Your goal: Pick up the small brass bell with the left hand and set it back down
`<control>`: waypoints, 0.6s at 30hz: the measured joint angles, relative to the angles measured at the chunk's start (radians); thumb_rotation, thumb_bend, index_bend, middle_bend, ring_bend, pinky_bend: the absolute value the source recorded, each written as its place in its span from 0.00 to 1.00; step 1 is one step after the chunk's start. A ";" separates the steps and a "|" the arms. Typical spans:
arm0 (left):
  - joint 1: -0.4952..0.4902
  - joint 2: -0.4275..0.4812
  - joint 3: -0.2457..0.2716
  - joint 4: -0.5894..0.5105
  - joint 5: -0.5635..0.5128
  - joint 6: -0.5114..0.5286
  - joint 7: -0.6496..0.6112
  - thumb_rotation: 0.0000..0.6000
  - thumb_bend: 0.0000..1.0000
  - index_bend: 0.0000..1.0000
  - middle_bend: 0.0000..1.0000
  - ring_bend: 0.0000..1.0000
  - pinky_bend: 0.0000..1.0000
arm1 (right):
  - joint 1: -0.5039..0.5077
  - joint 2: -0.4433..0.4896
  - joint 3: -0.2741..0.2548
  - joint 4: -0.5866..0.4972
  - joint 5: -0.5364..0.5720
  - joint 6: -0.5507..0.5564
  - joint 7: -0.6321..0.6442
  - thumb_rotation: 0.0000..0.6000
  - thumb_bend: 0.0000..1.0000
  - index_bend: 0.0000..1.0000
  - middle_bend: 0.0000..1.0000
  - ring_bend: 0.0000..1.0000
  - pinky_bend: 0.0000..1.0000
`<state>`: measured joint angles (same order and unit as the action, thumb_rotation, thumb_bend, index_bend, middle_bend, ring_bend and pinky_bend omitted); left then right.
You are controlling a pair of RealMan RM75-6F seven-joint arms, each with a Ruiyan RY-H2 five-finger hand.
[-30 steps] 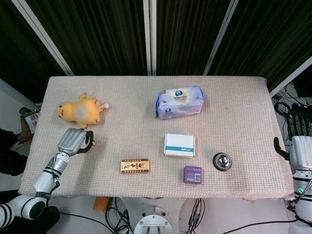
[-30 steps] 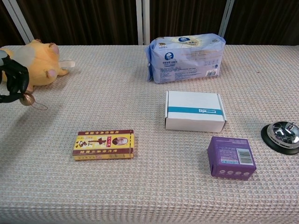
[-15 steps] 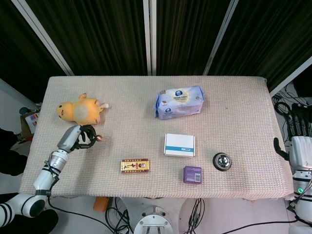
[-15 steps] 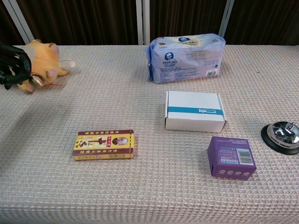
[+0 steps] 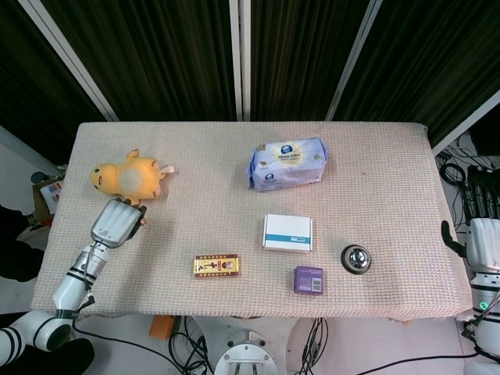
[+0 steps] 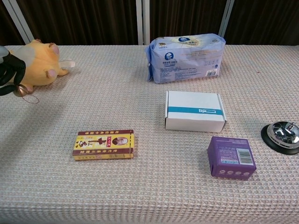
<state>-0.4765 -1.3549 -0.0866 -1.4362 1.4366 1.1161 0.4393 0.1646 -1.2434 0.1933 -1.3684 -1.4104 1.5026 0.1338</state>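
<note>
In the chest view the small brass bell (image 6: 19,91), with a thin wire ring (image 6: 31,99) hanging from it, sits at the far left edge, pinched in the dark fingers of my left hand (image 6: 9,74). It hangs just over the cloth in front of the yellow plush toy (image 6: 39,65). The head view shows the silver back and dark fingers of my left hand (image 5: 116,223), which cover all but a bit of the bell. My right hand (image 5: 482,226) stands off the table's right edge with its fingers straight and nothing in it.
On the beige cloth table (image 5: 375,180) lie a blue wipes pack (image 6: 185,56), a white box (image 6: 195,110), a purple box (image 6: 231,157), a red-and-yellow flat box (image 6: 103,144) and a chrome desk bell (image 6: 282,136) at the right edge.
My left hand rose and turned with the bell half a second ago. It has since dropped back and drawn left, its back turned up again, the bell still in its fingers.
</note>
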 measured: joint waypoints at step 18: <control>-0.023 0.087 0.012 -0.179 -0.116 -0.143 -0.237 1.00 0.58 0.77 0.68 0.57 0.64 | 0.000 -0.009 -0.005 0.009 0.007 -0.016 0.004 1.00 0.35 0.00 0.00 0.00 0.00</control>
<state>-0.4990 -1.2679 -0.0742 -1.6150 1.3203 0.9733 0.2025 0.1642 -1.2523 0.1883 -1.3598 -1.4036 1.4861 0.1382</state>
